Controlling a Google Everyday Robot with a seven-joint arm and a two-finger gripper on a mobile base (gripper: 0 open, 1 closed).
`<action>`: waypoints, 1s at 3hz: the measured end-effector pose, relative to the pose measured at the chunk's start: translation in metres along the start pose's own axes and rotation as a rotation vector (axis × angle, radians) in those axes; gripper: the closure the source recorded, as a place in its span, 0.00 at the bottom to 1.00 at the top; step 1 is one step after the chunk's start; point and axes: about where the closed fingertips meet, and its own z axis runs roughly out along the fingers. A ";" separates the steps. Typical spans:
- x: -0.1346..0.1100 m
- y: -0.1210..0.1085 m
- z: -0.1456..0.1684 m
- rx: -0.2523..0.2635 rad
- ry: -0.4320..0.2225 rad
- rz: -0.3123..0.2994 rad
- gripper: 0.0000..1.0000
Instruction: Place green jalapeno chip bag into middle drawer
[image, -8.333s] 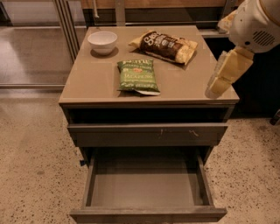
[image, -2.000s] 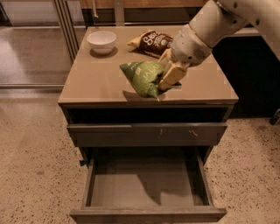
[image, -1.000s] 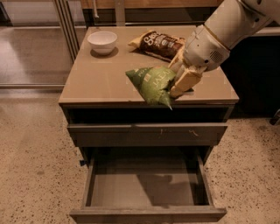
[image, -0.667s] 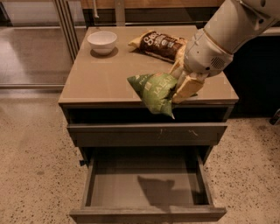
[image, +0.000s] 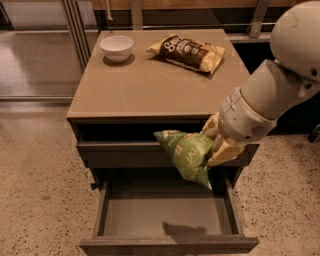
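The gripper (image: 212, 148) hangs in front of the cabinet (image: 150, 92), level with the right end of the cabinet's closed drawer front (image: 120, 151). Its fingers (image: 223, 151) are pinched on the right edge of the green jalapeno chip bag (image: 187, 156). The bag is held in the air, tilted, with one corner pointing down. It covers part of the closed drawer front and sits above the right half of the middle drawer (image: 150, 215). The middle drawer is pulled fully out from the cabinet base, and the bag's shadow (image: 185, 230) falls on the tray floor near the front wall. On the cabinet top, a white bowl (image: 116, 47) stands at the back left corner. A dark-brown-and-yellow chip bag (image: 187, 50) lies flat at the back right. The arm (image: 272, 90) reaches in from the cabinet's right side.
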 end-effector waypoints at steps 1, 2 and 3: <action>0.043 0.010 0.041 -0.017 -0.032 0.050 1.00; 0.095 0.011 0.104 -0.077 -0.124 0.146 1.00; 0.095 0.011 0.104 -0.077 -0.124 0.146 1.00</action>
